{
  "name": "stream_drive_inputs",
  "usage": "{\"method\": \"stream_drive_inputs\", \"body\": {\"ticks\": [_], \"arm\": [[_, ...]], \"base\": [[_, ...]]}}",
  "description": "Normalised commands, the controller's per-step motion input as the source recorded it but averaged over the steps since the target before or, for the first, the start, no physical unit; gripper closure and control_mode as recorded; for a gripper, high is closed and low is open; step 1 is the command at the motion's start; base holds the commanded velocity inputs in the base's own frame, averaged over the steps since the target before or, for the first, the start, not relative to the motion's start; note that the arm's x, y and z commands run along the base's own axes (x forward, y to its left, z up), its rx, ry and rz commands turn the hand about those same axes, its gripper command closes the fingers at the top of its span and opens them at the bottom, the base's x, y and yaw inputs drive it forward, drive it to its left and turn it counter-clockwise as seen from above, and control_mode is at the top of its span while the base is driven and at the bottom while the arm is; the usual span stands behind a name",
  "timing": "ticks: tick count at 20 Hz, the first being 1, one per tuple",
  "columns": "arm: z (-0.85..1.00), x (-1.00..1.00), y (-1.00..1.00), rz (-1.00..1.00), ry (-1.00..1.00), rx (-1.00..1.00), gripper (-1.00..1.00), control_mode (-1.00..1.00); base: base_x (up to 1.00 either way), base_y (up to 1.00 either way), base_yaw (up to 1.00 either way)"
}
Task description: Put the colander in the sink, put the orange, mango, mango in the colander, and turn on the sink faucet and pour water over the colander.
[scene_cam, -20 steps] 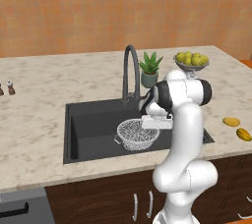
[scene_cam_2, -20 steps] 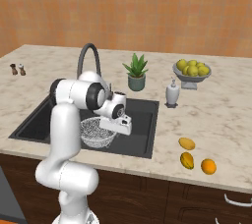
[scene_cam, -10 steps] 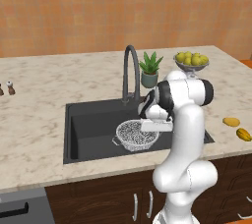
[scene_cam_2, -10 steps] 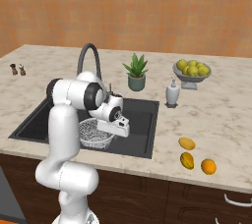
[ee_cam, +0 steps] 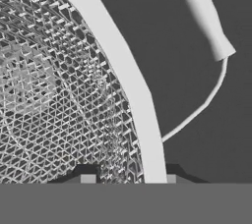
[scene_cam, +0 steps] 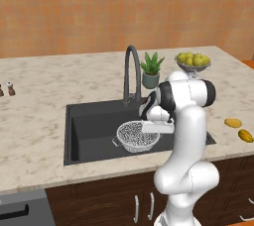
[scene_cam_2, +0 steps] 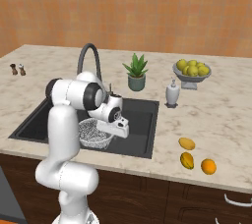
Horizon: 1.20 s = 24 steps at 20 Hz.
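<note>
The scene is lit evenly and softly, with no glare on the counter (scene_cam: 44,116). Only faint shadow is cast inside the black sink (scene_cam: 94,131). Both base views are rendered sharp, without edge distortion. The colander (ee_cam: 59,95) mesh is seen close and slightly aliased.

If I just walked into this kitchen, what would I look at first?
Probably the big white robot arm bending down into the black sink, with its gripper open around the rim of a speckled mesh colander sitting in the basin. Next you'd spot the bright fruit: an orange and two mangos on the counter to the sink's right, near the front edge.
</note>
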Motion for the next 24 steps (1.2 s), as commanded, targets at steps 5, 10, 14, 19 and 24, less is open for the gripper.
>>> {"method": "stream_drive_inputs", "body": {"ticks": [5,10,14,19,24], "arm": [[0.15,-0.15,-0.02,-0.1,0.0,0.0,-1.0,-1.0],[0.48,-0.29,-0.15,-0.02,-0.05,0.0,-1.0,-1.0],[0.59,-0.39,-0.32,0.0,-0.06,0.0,-1.0,-1.0],[0.57,-0.49,-0.44,0.0,-0.14,-0.01,-1.0,-1.0],[0.55,-0.5,-0.48,0.05,-0.1,-0.06,-1.0,-1.0]], "base": [[0.0,0.0,0.0],[0.0,0.0,0.0],[0.0,0.0,0.0],[0.0,0.0,0.0],[0.0,0.0,0.0]]}}
